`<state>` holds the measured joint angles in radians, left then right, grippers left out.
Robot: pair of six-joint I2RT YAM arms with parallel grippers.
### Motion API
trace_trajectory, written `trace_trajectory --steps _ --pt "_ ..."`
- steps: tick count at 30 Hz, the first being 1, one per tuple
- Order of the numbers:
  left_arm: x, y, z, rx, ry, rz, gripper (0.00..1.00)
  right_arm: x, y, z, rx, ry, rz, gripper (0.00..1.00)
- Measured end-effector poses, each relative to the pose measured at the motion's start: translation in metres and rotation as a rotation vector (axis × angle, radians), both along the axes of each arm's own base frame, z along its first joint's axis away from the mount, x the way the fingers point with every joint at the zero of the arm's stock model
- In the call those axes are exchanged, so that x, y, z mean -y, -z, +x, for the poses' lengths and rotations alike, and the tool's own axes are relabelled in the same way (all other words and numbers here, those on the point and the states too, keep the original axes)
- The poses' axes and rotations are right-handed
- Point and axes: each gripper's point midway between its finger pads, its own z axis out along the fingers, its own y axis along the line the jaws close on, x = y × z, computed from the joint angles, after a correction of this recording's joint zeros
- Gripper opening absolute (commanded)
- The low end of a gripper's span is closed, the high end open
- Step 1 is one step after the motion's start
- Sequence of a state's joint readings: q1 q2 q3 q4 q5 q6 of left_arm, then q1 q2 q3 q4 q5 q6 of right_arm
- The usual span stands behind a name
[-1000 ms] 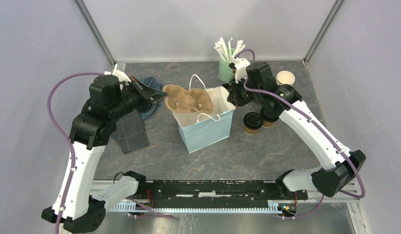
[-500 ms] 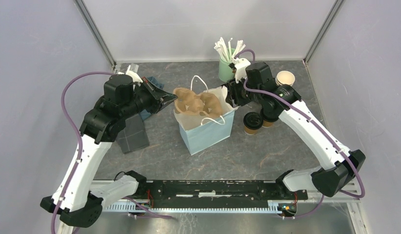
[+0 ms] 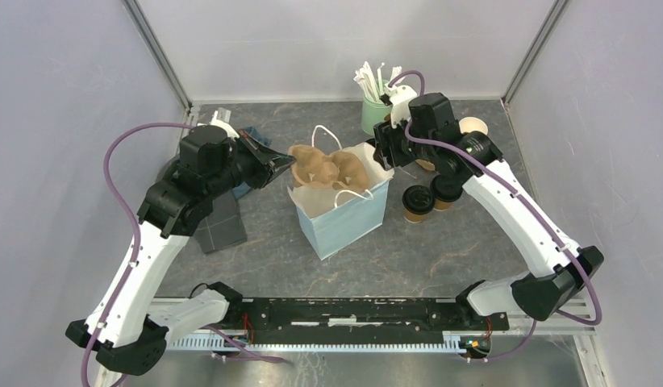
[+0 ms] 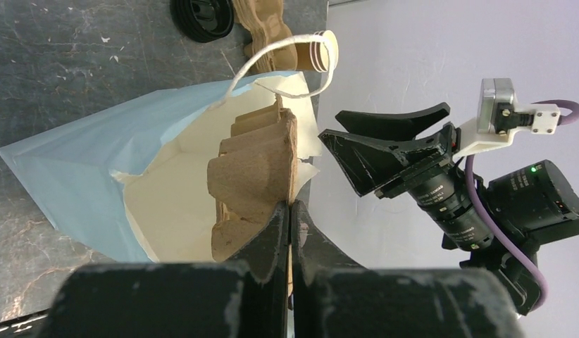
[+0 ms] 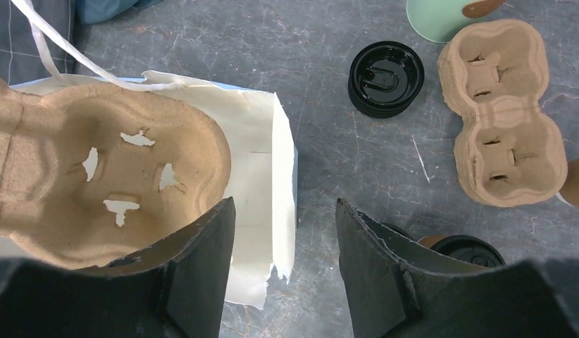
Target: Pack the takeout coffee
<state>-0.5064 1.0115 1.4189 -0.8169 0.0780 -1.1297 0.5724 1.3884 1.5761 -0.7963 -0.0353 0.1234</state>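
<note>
Lab test cell: plain walls (image 3: 62,97), aluminium posts (image 3: 156,52)

A dark marbled tabletop (image 3: 441,242) enclosed by pale lilac walls (image 3: 336,40) and metal corner posts (image 3: 157,56).

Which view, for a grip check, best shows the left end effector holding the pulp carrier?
Left wrist: left end effector pinches the pulp carrier close up. Top external shows this small; right wrist, only its wells.

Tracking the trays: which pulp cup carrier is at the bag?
The carrier pinched by the left gripper, partly inside the blue bag; the other carrier lies flat on the table.
</note>
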Motion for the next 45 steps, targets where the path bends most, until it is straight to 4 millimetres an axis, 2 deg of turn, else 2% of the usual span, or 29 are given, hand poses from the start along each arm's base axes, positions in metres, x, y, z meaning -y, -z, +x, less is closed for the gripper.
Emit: trace_trajectory --steps 2,9,10,13,14,17,25,29,40,45 --pt "0.001 -0.001 0.000 -0.002 -0.003 -0.009 0.02 0.000 0.001 0.000 -0.001 -0.002 -0.002 0.60" --pt "0.004 0.006 0.002 -0.032 -0.015 -0.020 0.02 -0.009 0.024 0.007 -0.057 -0.010 0.001 0.35" --pt "0.005 0.007 0.003 -0.035 -0.019 -0.021 0.02 -0.010 0.027 0.008 -0.066 -0.008 0.005 0.30" --pt "0.009 0.010 0.005 -0.042 -0.018 -0.028 0.02 -0.011 0.036 0.006 -0.097 0.014 0.020 0.03" --pt "0.011 0.013 0.006 -0.044 -0.015 -0.029 0.02 -0.010 0.040 0.004 -0.109 0.025 0.028 0.00" --pt "0.016 0.020 0.006 -0.052 -0.006 -0.027 0.02 -0.003 0.048 -0.004 -0.144 0.092 0.059 0.00" --pt "0.027 0.032 0.006 -0.054 -0.001 -0.038 0.02 0.020 0.037 -0.033 -0.144 0.271 0.223 0.00" --pt "0.037 0.041 0.004 -0.054 0.015 -0.040 0.02 0.019 0.029 -0.031 -0.135 0.293 0.270 0.00" --pt "0.055 0.042 0.010 -0.031 0.049 -0.061 0.02 0.023 0.046 -0.033 -0.145 0.315 0.254 0.00" --pt "0.064 0.047 0.010 -0.028 0.070 -0.074 0.02 0.025 0.045 -0.033 -0.139 0.318 0.257 0.00"
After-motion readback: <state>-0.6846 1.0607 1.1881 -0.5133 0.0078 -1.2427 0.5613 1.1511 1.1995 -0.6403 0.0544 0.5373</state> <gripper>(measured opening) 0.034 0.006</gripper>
